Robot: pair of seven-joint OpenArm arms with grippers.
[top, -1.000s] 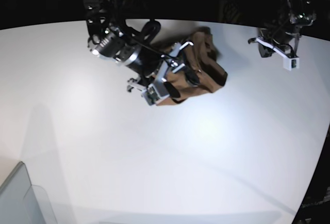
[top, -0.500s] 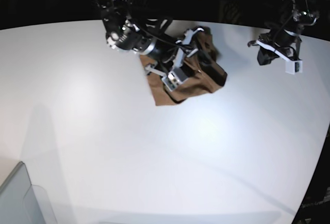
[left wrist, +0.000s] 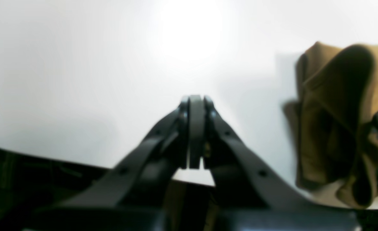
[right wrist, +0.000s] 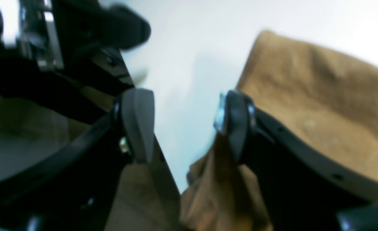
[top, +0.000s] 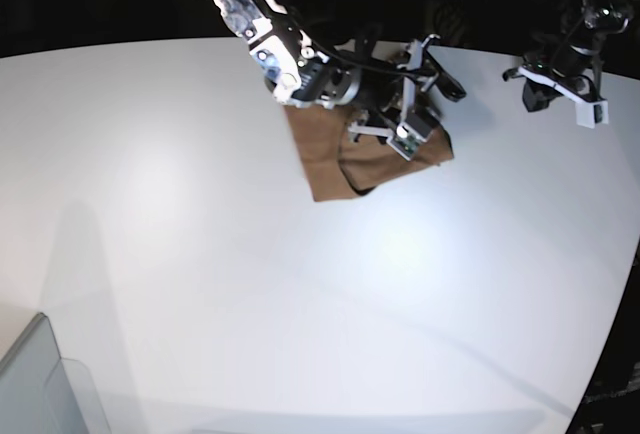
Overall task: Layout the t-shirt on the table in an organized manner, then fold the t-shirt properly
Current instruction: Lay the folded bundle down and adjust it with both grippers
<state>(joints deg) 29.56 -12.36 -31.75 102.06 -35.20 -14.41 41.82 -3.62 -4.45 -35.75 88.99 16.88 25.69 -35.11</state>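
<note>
Swung rightward across the crumpled t-shirt [top: 345, 159], the right gripper [right wrist: 184, 125] hangs with jaws spread and empty, seemingly hunting an edge, while the left gripper [left wrist: 193, 128] waits clenched over bare tabletop [top: 200, 274].

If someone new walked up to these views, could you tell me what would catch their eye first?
Most likely the brown t-shirt, bunched in a heap near the far edge of the bare white table. The right gripper hangs over it with jaws open, cloth around its fingers in the wrist view. The left gripper is off to the side, shut and empty, above bare table.
</note>
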